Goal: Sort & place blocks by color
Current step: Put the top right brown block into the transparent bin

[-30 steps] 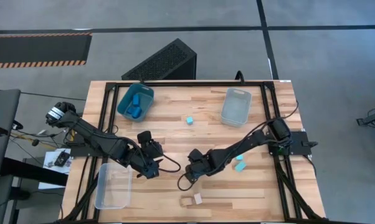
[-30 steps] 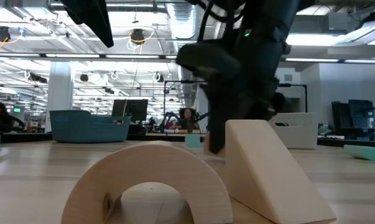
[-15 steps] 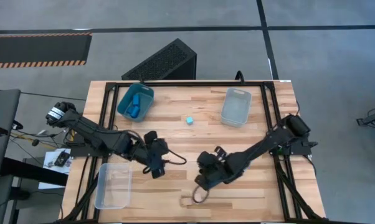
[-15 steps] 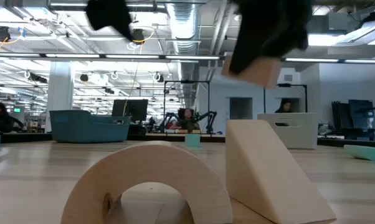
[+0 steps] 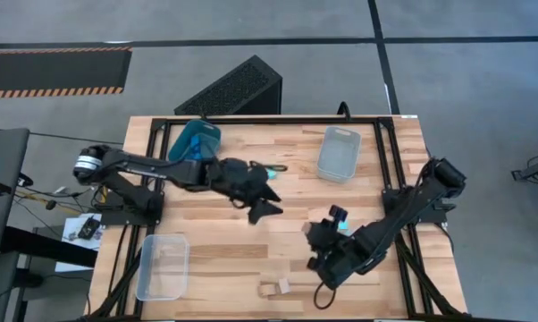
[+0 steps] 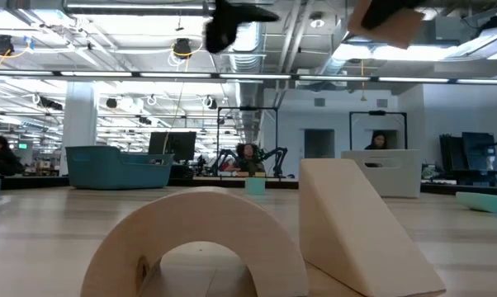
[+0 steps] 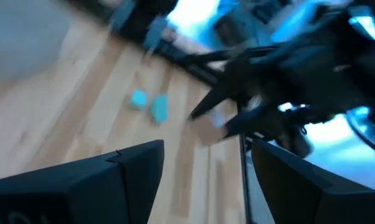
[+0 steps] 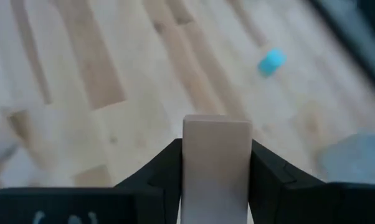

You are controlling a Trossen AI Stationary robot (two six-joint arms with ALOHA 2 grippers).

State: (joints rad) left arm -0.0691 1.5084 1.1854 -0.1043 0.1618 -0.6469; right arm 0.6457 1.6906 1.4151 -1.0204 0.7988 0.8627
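From above, the right hand [image 5: 312, 229] hangs over the surface [image 5: 224, 259] right of middle, closed on a tan block [image 5: 311, 229]. Just beside it lie two cyan blocks [image 5: 340, 215]. The left hand [image 5: 267, 209] reaches past the middle of the surface; whether its fingers are parted cannot be told here. The teal bin [image 5: 194, 143] at the far left holds blue blocks, the clear bin [image 5: 339, 153] at the far right and the clear bin [image 5: 163, 266] at the near left show no contents clearly. Two more tan pieces [image 5: 274, 288] lie at the near edge.

At table height, a tan arch [image 6: 201, 239] stands on its two legs with its long axis level, touching a tan wedge [image 6: 356, 227] that slopes down to the right. The held block [image 6: 389, 25] hangs tilted high above them.

The left wrist view shows that hand's fingers [image 7: 81, 186] wide apart, holding nothing, with two cyan blocks [image 7: 150, 104] beyond.

The right wrist view shows the tan block [image 8: 216, 165] clamped between both fingers, its long axis pointing away from the wrist, one cyan block [image 8: 271, 61] lying farther off.
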